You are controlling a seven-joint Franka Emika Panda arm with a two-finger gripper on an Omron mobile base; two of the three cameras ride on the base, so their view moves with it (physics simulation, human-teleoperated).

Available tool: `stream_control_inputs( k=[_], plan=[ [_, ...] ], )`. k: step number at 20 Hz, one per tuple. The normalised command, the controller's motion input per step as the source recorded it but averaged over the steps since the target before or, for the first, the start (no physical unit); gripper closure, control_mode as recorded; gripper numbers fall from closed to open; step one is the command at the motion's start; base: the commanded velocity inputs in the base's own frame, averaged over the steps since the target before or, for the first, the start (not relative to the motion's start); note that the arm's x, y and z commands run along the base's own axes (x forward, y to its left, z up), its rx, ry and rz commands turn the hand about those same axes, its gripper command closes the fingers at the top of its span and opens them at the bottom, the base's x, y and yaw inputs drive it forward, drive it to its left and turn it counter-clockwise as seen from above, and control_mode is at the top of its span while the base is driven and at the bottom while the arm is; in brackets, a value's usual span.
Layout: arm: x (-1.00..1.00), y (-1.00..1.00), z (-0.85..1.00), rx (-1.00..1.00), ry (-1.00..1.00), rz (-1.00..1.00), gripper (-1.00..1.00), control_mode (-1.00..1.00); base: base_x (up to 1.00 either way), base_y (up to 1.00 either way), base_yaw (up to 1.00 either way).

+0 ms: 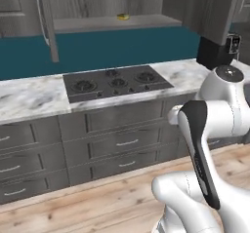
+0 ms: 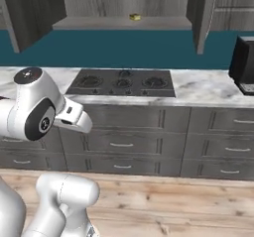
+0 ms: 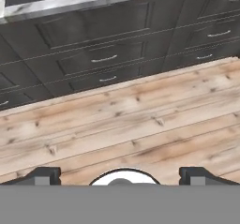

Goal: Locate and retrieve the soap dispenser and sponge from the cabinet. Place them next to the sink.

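The cabinet [image 1: 97,23] [image 2: 124,24] hangs above the stovetop with both doors swung open. On its light grey shelf lies the sponge [image 1: 122,16] [image 2: 134,17], a small yellow block. The soap dispenser and the sink are out of view. My gripper [image 3: 121,176] is open, its two dark fingertips [image 3: 44,175] set wide apart with nothing between them. It hangs low in front of the base cabinets and looks at the wood floor, far below the shelf.
A black stovetop [image 1: 117,82] [image 2: 121,82] is set into the marble counter [image 1: 29,98]. A black appliance [image 2: 243,65] stands at the counter's right end. Grey drawers [image 3: 103,59] run below, with wood floor [image 3: 122,124] in front. The open left door [image 1: 46,22] juts out.
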Motion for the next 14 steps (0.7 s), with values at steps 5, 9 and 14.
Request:
stream_control_inputs(
  k=[5, 9, 14],
  plan=[
    [0.0, 0.0, 0.0, 0.0, 0.0, 0.0, -1.0, 1.0, 0.49, -0.59, 0.0],
    [0.0, 0.0, 0.0, 0.0, 0.0, 0.0, -1.0, 1.0, 0.47, -0.45, 0.01],
    [0.0, 0.0, 0.0, 0.0, 0.0, 0.0, -1.0, 1.0, 0.64, 0.15, 0.18]
  ],
)
